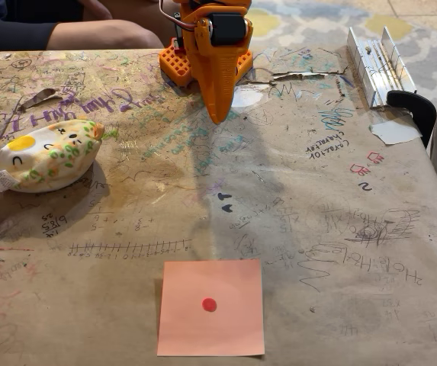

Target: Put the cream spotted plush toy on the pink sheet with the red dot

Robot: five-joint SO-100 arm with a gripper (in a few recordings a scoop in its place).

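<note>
In the fixed view the cream spotted plush toy [46, 155] lies at nine o'clock on the scribbled brown surface [317, 252], well apart from the pink sheet with the red dot [211, 307] at six o'clock. The orange arm's fingers [220, 103] point down at twelve o'clock, seemingly pressed together, holding nothing.

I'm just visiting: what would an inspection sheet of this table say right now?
Surface: brown paper-covered table, scribbled all over, torn near the arm's base.
Job's things: cream spotted plush toy lies at left, apart from the pink sheet, which lies flat near the front edge, red dot uncovered.
Clutter: white paper scrap and metal rail at right.
Gripper: orange gripper points down at the back, jaws together, holding nothing.
Cables: thin wire near the arm's top.
Surroundings: a person's arm behind the table; patterned rug.
</note>
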